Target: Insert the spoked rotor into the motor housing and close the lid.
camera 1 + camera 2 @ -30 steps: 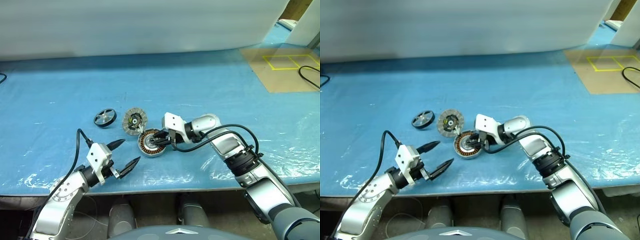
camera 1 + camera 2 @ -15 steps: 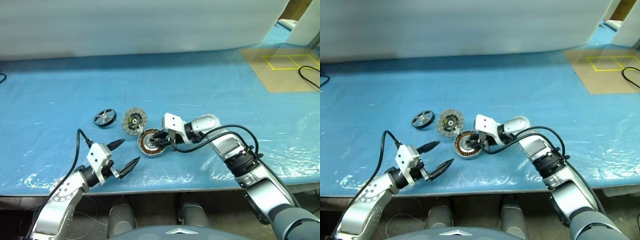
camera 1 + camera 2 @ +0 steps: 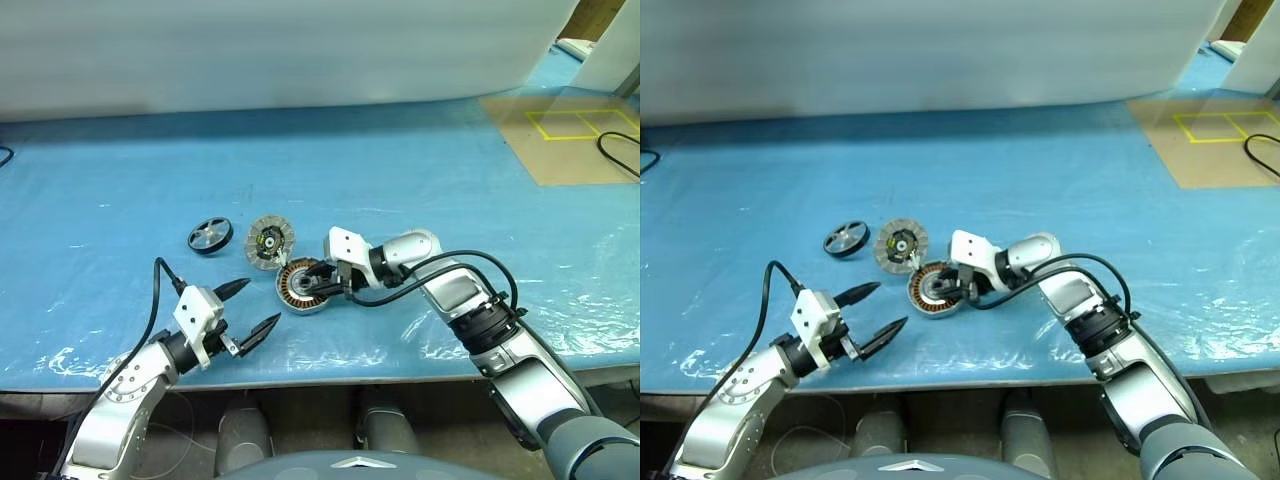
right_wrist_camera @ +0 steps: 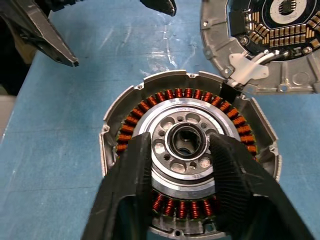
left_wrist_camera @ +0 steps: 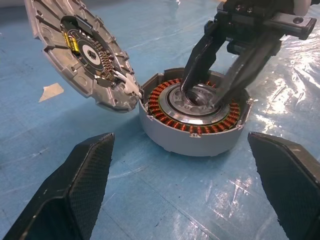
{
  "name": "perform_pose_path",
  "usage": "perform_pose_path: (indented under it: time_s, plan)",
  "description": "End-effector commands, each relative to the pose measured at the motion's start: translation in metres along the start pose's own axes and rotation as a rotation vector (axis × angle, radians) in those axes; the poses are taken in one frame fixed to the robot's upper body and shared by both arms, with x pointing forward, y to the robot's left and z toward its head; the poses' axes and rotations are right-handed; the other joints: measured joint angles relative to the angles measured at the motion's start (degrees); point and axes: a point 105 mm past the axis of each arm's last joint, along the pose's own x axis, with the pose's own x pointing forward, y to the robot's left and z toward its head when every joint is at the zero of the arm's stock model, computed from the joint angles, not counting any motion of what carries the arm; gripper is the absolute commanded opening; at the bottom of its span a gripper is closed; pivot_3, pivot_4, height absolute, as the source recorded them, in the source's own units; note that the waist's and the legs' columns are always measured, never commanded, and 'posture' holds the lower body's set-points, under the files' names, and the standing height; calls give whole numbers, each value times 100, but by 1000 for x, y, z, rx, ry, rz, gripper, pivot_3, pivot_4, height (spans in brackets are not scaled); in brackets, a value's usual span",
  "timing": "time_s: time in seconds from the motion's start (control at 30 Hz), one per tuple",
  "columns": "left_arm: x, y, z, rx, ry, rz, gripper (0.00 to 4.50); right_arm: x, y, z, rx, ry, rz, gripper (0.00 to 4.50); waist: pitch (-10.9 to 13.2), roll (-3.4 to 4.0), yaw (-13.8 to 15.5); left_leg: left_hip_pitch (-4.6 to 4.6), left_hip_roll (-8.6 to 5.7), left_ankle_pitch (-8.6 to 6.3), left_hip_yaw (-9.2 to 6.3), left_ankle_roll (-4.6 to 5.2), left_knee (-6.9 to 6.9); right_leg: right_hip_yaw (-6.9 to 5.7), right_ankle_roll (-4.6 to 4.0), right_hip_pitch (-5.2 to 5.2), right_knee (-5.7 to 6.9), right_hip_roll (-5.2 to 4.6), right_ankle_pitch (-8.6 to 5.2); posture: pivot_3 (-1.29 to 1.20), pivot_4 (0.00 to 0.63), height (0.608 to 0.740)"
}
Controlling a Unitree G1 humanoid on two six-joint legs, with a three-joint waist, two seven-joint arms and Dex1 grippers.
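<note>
Right end effector (image 3: 322, 278), fingers parted, straddles the motor housing (image 3: 303, 285) hub; next, fetch the spoked rotor (image 3: 209, 236), frame left; left end effector (image 3: 248, 309) gapes empty.

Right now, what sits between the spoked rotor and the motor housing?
The lid, black-and-yellow face up, lies between the spoked rotor and the motor housing in the left eye view.

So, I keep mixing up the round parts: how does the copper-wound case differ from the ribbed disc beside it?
The motor housing lies flat, a ring of copper windings inside; the lid leans tilted beside it, showing a black-and-yellow centre. The right hand reaches into the housing; nothing grips the lid. Both are round and silver.
</note>
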Motion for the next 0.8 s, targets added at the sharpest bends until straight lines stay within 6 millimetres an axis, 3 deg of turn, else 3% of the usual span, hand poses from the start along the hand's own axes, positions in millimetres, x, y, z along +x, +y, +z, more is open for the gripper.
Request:
perform_pose_path:
  time_s: [0.03,0.2,0.33,0.6,0.8]
  plan:
    - [0,-1,7,23,-20,-2,4500,-5,-2,17,39,-89,-3,2592,0,0,-2,2,0,0,0,0,1,0,0,0,2,0,0,0,150,740]
    - [2,1,5,23,-17,-5,4500,-13,-12,43,182,-259,-6,2592,0,0,-1,6,0,0,-1,1,2,1,-1,2,7,0,1,0,150,740]
    - [3,2,5,24,-20,-5,4500,-12,-13,49,218,-292,-6,2592,0,0,3,5,0,1,-1,-1,2,1,-1,2,6,0,1,0,150,740]
    - [4,2,3,25,-16,-8,4500,-5,-5,36,185,-236,-4,34,0,0,10,3,0,5,-1,-9,2,0,-1,1,3,0,1,0,150,740]
    - [3,3,3,29,-17,-8,4500,-2,0,26,175,-203,7,34,0,0,7,3,0,5,-1,-9,2,0,-1,1,4,0,1,0,150,740]
